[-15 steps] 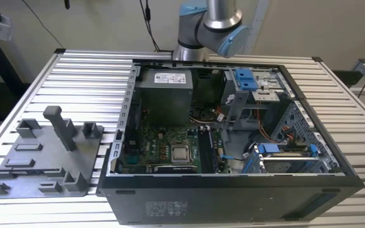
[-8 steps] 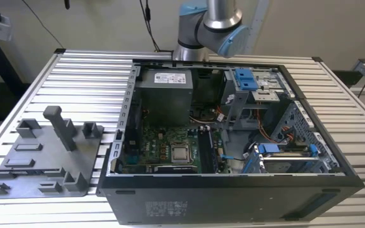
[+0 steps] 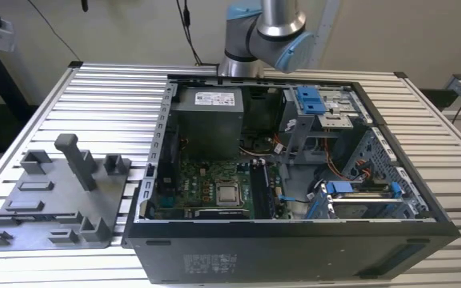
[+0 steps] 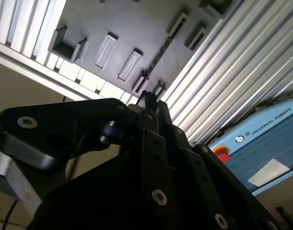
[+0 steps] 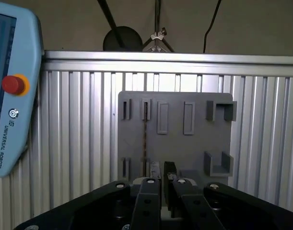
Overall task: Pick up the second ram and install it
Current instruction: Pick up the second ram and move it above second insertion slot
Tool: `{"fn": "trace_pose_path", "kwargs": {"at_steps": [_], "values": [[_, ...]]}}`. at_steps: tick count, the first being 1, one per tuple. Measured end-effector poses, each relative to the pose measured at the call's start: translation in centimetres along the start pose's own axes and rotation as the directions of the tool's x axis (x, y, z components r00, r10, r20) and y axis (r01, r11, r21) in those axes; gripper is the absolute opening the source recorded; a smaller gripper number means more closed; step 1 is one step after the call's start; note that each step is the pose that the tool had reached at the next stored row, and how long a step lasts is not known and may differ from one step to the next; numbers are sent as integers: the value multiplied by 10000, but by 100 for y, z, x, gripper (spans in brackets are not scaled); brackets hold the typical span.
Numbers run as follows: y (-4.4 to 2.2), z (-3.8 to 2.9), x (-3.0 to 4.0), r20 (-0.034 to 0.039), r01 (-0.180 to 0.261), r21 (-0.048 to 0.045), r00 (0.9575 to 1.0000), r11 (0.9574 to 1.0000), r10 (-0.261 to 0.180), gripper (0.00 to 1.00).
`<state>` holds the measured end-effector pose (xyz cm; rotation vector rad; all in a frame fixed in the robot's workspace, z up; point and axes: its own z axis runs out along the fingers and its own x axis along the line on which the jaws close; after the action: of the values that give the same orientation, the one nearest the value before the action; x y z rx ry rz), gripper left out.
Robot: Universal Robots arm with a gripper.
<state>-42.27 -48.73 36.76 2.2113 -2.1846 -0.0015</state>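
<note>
The second ram stands on its edge in a slot of the grey tray, seen from straight above as a thin dark line. In the second wrist view the ram is a thin dark strip across the tray. My gripper hangs high over the tray's near edge, close to one end of the ram and well apart from it. It also shows in the second wrist view. In the exterior view the tray lies to the left of the open computer case.
The green motherboard lies on the case floor, with blue drive brackets toward the exterior view's right. The tray's tall upright post rises above it. A teach pendant lies on the slatted table beside the tray. The arm's base stands behind the case.
</note>
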Motion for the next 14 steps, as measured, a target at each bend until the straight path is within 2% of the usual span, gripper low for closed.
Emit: {"fn": "trace_pose_path", "kwargs": {"at_steps": [3, 4, 6, 7, 14], "values": [[0, 0, 0, 0, 0, -3, 10000, 10000, 0, 30], [0, 0, 0, 0, 0, -3, 10000, 10000, 0, 42], [0, 0, 0, 0, 0, -5, 10000, 10000, 0, 42], [0, 0, 0, 0, 0, -5, 10000, 10000, 0, 48], [-1, 0, 0, 7, 1, -11, 10000, 10000, -1, 48]]}}
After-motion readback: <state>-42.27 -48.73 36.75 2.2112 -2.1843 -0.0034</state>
